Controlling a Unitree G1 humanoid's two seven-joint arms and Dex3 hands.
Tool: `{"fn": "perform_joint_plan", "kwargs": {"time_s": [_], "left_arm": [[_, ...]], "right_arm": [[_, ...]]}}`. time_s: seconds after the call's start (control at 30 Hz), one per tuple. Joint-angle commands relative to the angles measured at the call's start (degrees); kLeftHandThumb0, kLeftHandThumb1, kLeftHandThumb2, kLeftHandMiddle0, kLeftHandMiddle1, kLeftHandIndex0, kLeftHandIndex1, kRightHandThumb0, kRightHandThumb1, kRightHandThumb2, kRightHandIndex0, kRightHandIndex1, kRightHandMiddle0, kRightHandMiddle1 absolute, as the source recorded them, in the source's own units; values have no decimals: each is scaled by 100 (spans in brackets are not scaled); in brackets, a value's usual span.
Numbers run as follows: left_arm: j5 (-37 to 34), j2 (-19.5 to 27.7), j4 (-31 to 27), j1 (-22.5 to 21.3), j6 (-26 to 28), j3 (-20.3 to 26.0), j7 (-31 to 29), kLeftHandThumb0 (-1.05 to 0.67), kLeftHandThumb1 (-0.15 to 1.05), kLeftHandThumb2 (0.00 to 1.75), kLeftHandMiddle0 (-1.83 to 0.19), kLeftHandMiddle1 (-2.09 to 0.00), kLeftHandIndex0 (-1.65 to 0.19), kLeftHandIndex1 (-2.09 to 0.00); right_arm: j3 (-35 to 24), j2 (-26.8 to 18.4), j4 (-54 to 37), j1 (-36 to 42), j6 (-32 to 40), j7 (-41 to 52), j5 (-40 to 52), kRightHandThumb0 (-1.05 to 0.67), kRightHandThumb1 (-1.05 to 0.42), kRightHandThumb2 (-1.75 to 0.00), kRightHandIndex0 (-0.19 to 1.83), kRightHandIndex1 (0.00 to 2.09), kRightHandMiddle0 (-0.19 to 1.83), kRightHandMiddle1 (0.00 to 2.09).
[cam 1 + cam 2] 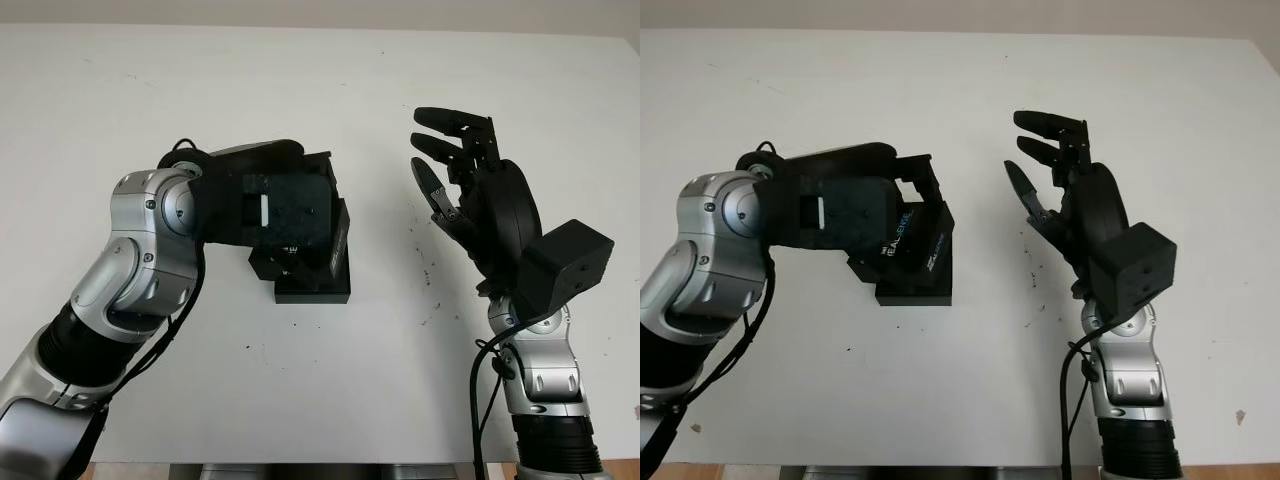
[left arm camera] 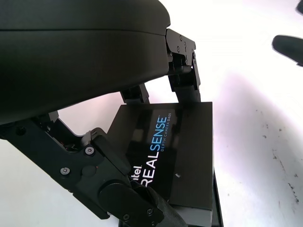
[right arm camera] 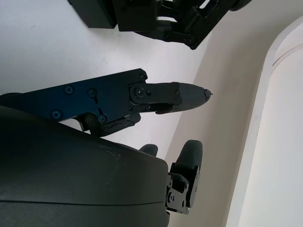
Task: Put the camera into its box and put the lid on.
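Left eye view: left hand [image 1: 290, 225] clasps the glossy black printed cardboard lid [image 2: 170, 151], tilted over the black box base [image 1: 315, 290] at table centre. Right hand [image 1: 470, 190], three o'clock, is open. Lidding step; next, level and press down.

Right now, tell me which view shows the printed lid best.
The left wrist view: the lid sits close up with its RealSense lettering readable, held by the left robot hand. The eye views show it smaller, tilted over the box base, partly behind that hand. The right wrist view catches a dark corner.
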Motion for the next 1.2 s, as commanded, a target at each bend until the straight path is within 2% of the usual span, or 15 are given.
{"fn": "perform_joint_plan", "kwargs": {"time_s": [0.0,0.07,0.13,0.2,0.3,0.37,0.43,0.5,0.6,0.63,0.67,0.77,0.83,0.9,1.17], "left_arm": [[-94,-174,-240,-160,298,-179,-196,-30,105,30,-33,-189,-16,-187],[-75,-142,-283,-287,693,-298,-376,-34,105,30,-25,-168,-15,-182],[-29,-65,-329,-477,1182,-514,-611,-42,105,32,-27,-189,-19,-203],[-33,34,-407,-657,1577,-730,-802,-49,105,36,-28,-163,-1,-195],[-170,119,-530,-891,2133,-982,-948,-56,105,41,-28,-139,17,-134],[-356,121,-638,-964,2374,-1013,-920,-58,105,45,-23,-143,19,-61],[-583,108,-733,-998,2563,-984,-828,-59,105,46,-17,-169,19,-37],[-738,128,-798,-1052,2743,-1044,-710,-60,105,48,11,-143,19,-8],[-975,226,-843,-1230,3090,-1240,-574,-62,105,48,18,-77,19,-1],[-1081,249,-862,-1278,3198,-1273,-520,-61,105,47,18,-71,19,0],[-1221,269,-902,-1304,3291,-1270,-481,-60,105,47,18,-68,19,0],[-1607,435,-1023,-1434,3418,-1375,-397,-61,105,48,18,-107,19,0],[-1870,576,-1042,-1589,3496,-1499,-394,-63,105,50,19,-30,19,0],[-2112,672,-1058,-1713,3582,-1585,-339,-63,105,49,19,-6,19,0],[-2948,1215,-1217,-2018,3443,-1634,-264,-64,105,53,19,0,19,0]], "right_arm": [[20,55,-75,67,-52,-43,-18,-51,-105,-31,-11,92,-19,123],[20,68,-74,74,-43,-64,-14,-51,-105,-30,-10,92,-19,122],[20,60,-73,84,-36,-84,-30,-52,-105,-29,-9,92,-19,122],[19,62,-74,85,-9,-105,-40,-51,-105,-28,-9,92,-19,121],[30,51,-41,64,-37,-111,-55,-51,-105,-27,-8,91,-18,121],[29,47,-15,47,-35,-86,-27,-50,-105,-27,-8,90,-18,120],[29,51,2,31,-14,-79,-11,-50,-105,-26,-9,89,-18,120],[31,42,31,26,-60,-69,-13,-51,-105,-25,-8,89,-18,121],[39,37,53,25,-90,-69,-25,-52,-105,-24,-8,89,-18,122],[40,37,58,26,-94,-65,-17,-52,-105,-24,-8,89,-18,122],[35,41,39,38,-61,-74,-12,-52,-105,-24,-8,88,-18,122],[28,29,17,56,-46,-91,-25,-52,-105,-22,-7,88,-17,120],[25,37,16,42,-23,-99,-13,-50,-105,-22,-6,88,-16,120],[22,54,13,30,6,-107,8,-48,-105,-21,-5,88,-16,122],[3,26,12,48,37,-128,-8,-48,-105,-18,-5,89,-16,123]]}}
